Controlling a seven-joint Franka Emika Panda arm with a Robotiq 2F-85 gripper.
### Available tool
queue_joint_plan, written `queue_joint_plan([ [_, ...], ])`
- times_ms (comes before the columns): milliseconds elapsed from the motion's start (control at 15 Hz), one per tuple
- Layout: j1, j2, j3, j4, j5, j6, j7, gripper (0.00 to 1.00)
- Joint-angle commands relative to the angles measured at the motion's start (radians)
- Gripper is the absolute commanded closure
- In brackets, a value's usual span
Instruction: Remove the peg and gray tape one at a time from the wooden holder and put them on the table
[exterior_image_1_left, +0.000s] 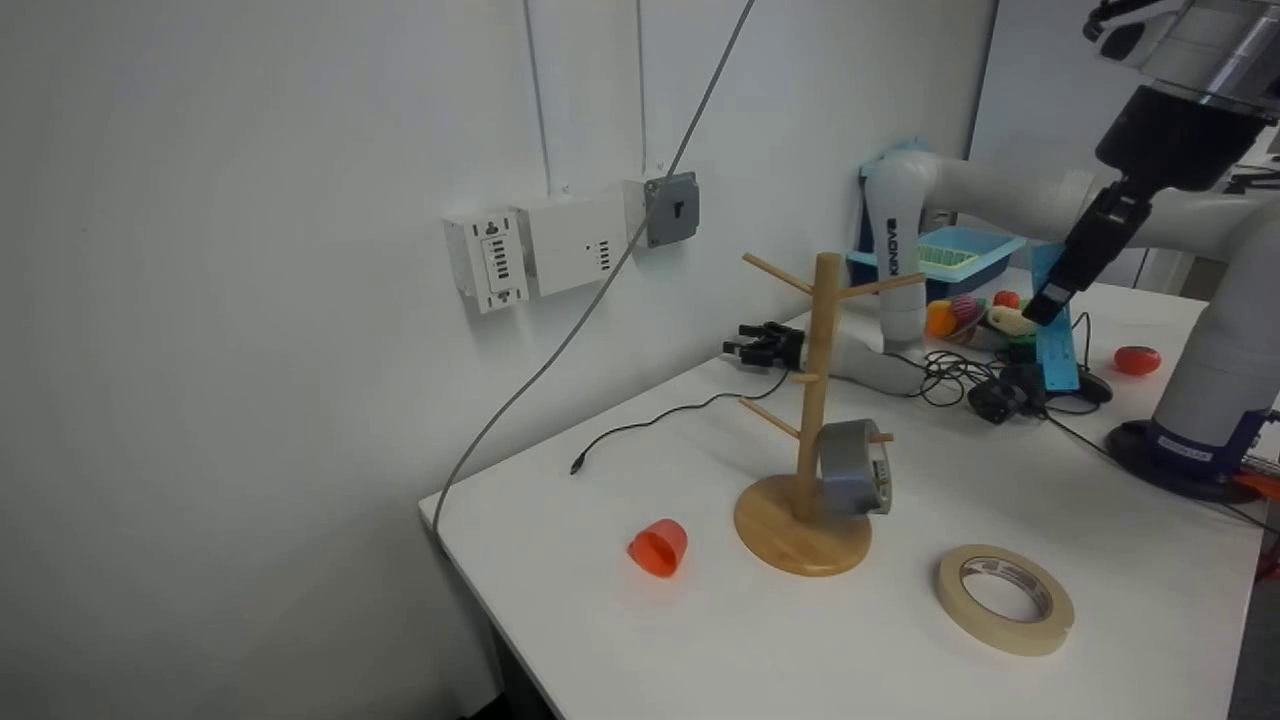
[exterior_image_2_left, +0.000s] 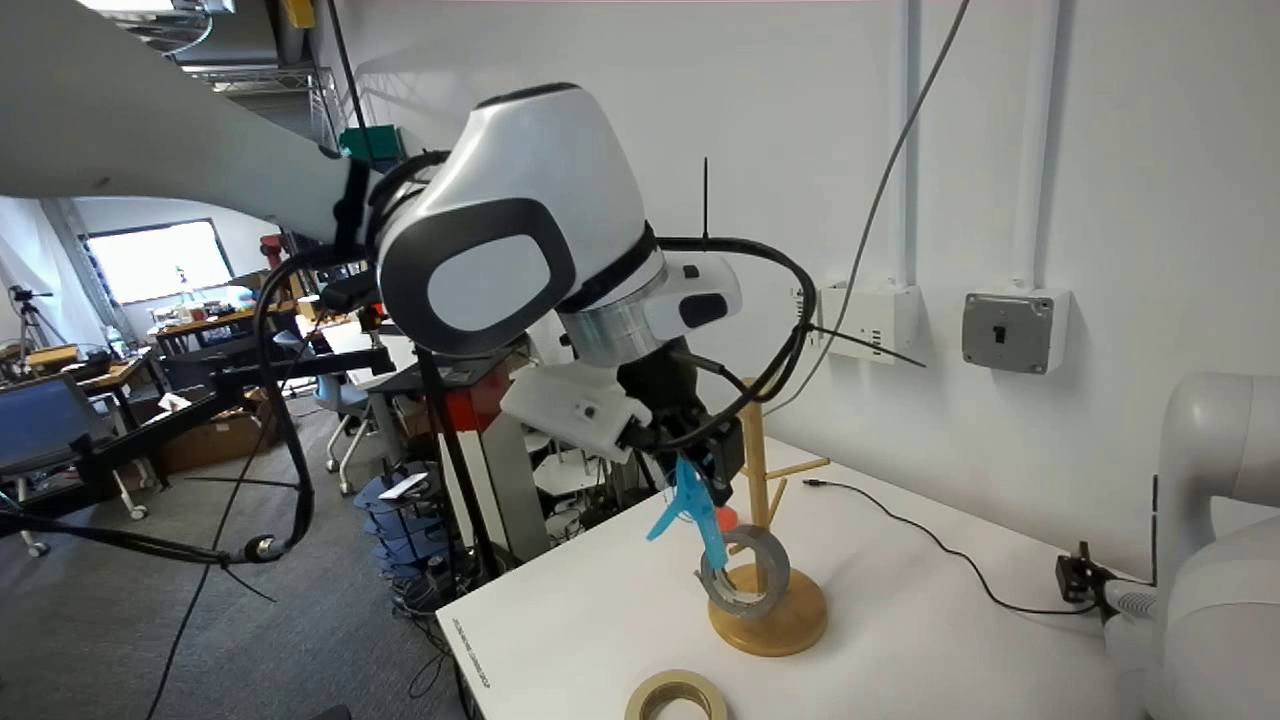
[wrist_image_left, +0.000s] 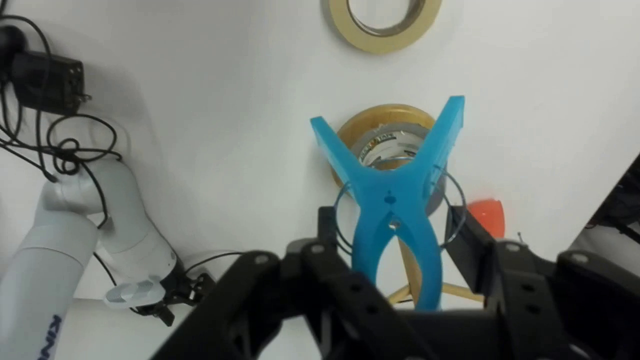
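Note:
The light-blue peg (wrist_image_left: 390, 200) is between the two black fingers of my gripper (wrist_image_left: 391, 220) in the wrist view, its two straight ends pointing away from me. In both exterior views my gripper (exterior_image_1_left: 1046, 304) (exterior_image_2_left: 715, 480) holds the peg (exterior_image_1_left: 1057, 350) (exterior_image_2_left: 692, 497) in the air, apart from the wooden holder (exterior_image_1_left: 820, 380) (exterior_image_2_left: 770, 632). The gray tape (exterior_image_1_left: 848, 470) (exterior_image_2_left: 776, 566) hangs on a low branch of the holder. In the wrist view the peg partly hides the gray tape (wrist_image_left: 395, 145) and the holder's base (wrist_image_left: 382, 114).
On the white table (exterior_image_1_left: 700, 650) a tan tape ring (exterior_image_1_left: 1050, 630) lies flat near the holder. A red cup (exterior_image_1_left: 660, 546) lies on its side by the base. A second white arm (exterior_image_1_left: 1205, 340), black cables (exterior_image_1_left: 945, 375) and toy food (exterior_image_1_left: 1010, 320) stand at the back.

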Motion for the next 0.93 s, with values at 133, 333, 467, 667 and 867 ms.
queue_joint_plan([
  [133, -0.071, 0.025, -0.026, -0.041, -0.075, 0.013, 0.039, 0.68],
  [333, -0.092, 0.080, -0.040, -0.034, -0.065, 0.041, 0.041, 0.68],
  [467, -0.102, 0.129, -0.045, -0.019, -0.054, 0.064, 0.044, 0.68],
  [667, -0.113, 0.208, -0.042, 0.014, -0.041, 0.106, 0.076, 0.68],
  [867, -0.121, 0.289, -0.035, 0.066, -0.040, 0.134, 0.117, 0.68],
])
